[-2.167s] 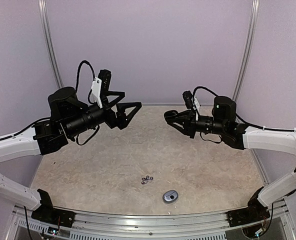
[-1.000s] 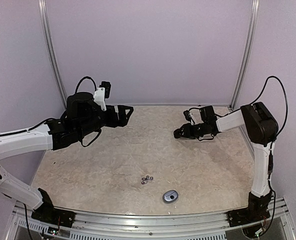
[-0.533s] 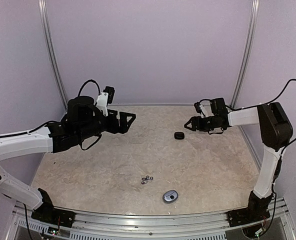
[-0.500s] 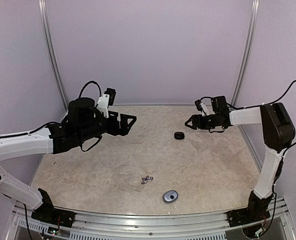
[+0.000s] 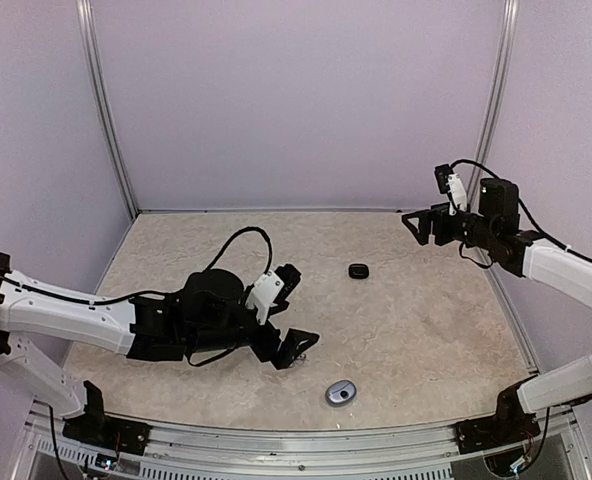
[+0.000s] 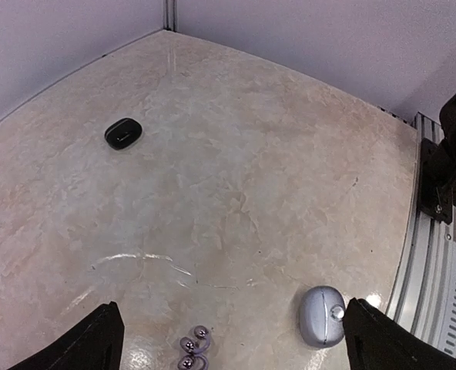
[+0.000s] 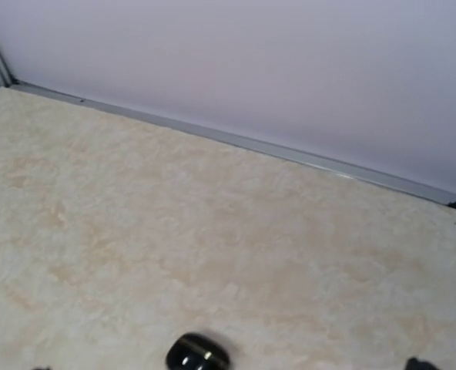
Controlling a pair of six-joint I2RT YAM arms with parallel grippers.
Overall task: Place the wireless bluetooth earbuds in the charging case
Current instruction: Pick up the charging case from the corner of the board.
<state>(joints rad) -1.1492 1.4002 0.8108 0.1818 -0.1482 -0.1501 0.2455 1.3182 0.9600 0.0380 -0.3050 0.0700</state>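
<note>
**Left arm down over the earbuds, black case lying free of the right claw**

In the last half second the left arm has dropped from mid-air on the left to a lower spot over the near middle of the beige marbled surface [image 5: 156, 250]. The right arm has drawn back toward the right wall, away from the small black rounded case it was hovering beside.

The left claw [image 5: 292, 349] hangs some way above the surface with its jaws spread wide and nothing between them. Its wrist view shows the black fingers [image 6: 97, 339] in the bottom corners. Between them, at the lower edge of that view, lie the wireless bluetooth earbuds [image 6: 192, 346]. They form a tight cluster of tiny silvery buds on the surface, partly cut off by the frame. Their number cannot be made out. From above, the claw hides them.

Just to the right, near the front edge, the silvery-grey oval case [image 5: 340, 392] lies flat, close to the earbuds but apart from them. It has a small round spot at one end. Whether it holds anything cannot be seen.

Farther back, the small black rounded case [image 5: 358, 271] sits alone, well apart from the earbuds and the oval case. The right wrist view catches only its glossy top at the bottom edge, and its contents cannot be told.

At the far right, the right claw [image 5: 423, 225] is raised with its jaws apart and empty. It is well clear of the black case.
</note>
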